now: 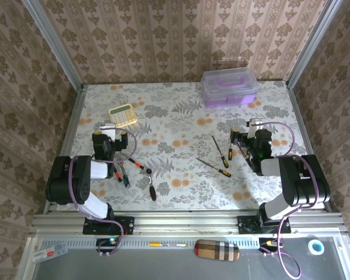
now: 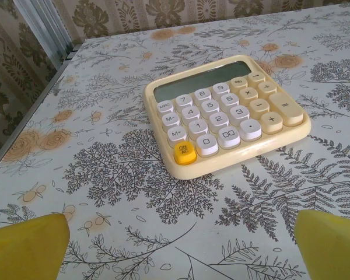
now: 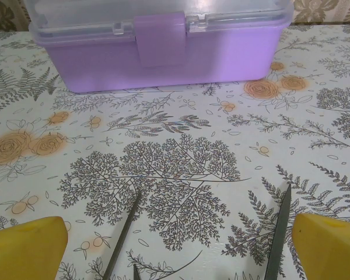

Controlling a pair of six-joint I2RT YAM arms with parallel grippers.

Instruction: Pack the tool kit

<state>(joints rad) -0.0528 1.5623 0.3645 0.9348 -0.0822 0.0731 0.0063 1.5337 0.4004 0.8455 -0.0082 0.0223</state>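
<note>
Nearest us, the yellow fingertips (image 2: 23, 245) of the left gripper (image 2: 175, 251) stand wide apart over the table (image 2: 134, 175), gripping nothing, with the yellow calculator (image 2: 224, 114) just ahead of them. The right gripper (image 3: 175, 251) is equally spread and empty, with two screwdriver shafts (image 3: 122, 239) lying low between its fingers and the purple tool box (image 3: 163, 58), lid down, farther ahead. We see the pliers (image 1: 123, 174) and ratchet wrench (image 1: 151, 185) behind the left gripper, beside its arm.
</note>
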